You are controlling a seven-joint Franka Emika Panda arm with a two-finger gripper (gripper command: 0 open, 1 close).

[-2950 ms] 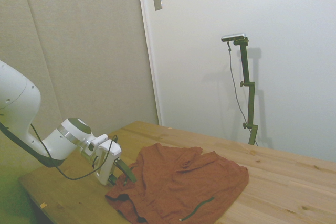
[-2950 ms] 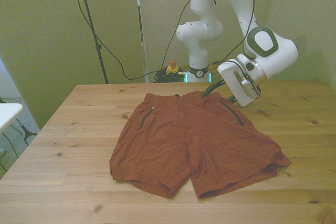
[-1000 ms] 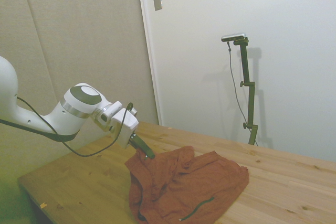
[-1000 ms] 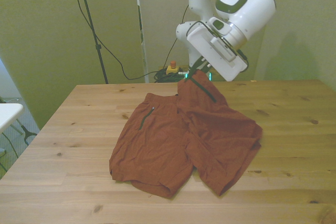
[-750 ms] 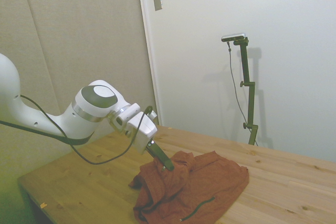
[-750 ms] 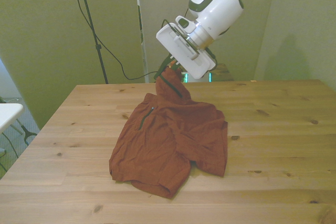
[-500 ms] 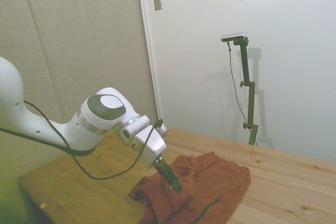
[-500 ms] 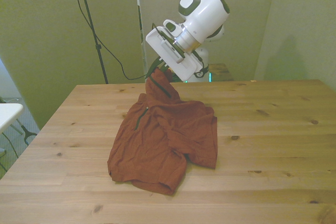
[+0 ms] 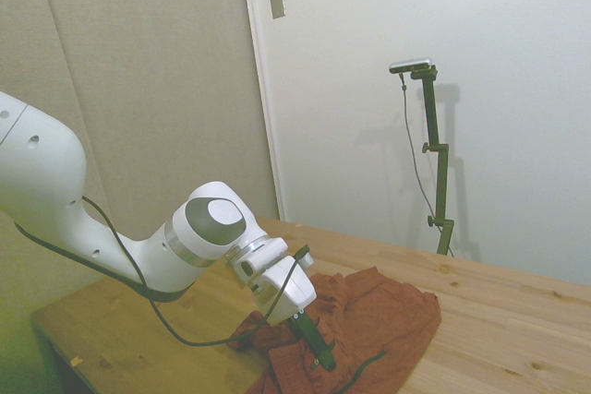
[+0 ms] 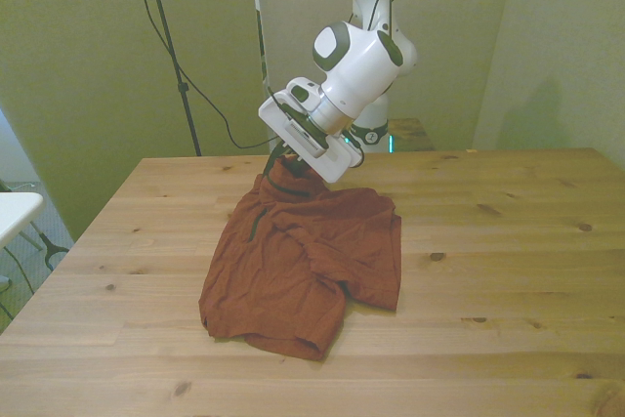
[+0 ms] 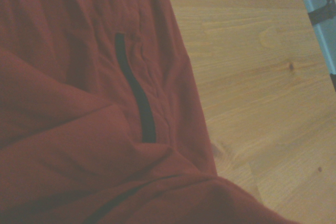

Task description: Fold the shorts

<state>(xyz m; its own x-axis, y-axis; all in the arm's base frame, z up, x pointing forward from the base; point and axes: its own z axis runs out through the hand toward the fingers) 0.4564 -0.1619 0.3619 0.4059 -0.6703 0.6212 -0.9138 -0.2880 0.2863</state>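
Rust-orange shorts (image 10: 312, 261), rumpled, one leg folded over the other on the table, waistband corner lifted.

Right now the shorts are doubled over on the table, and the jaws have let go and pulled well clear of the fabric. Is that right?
Not quite. The shorts are doubled over on the table, but the gripper hasn't pulled clear: the front view shows it down at the raised waistband corner, jaws shut on the fabric. The side view agrees.

White rounded arm (image 9: 111, 237) — grey joint cap, black looping cable (image 9: 199, 334), dark fingers
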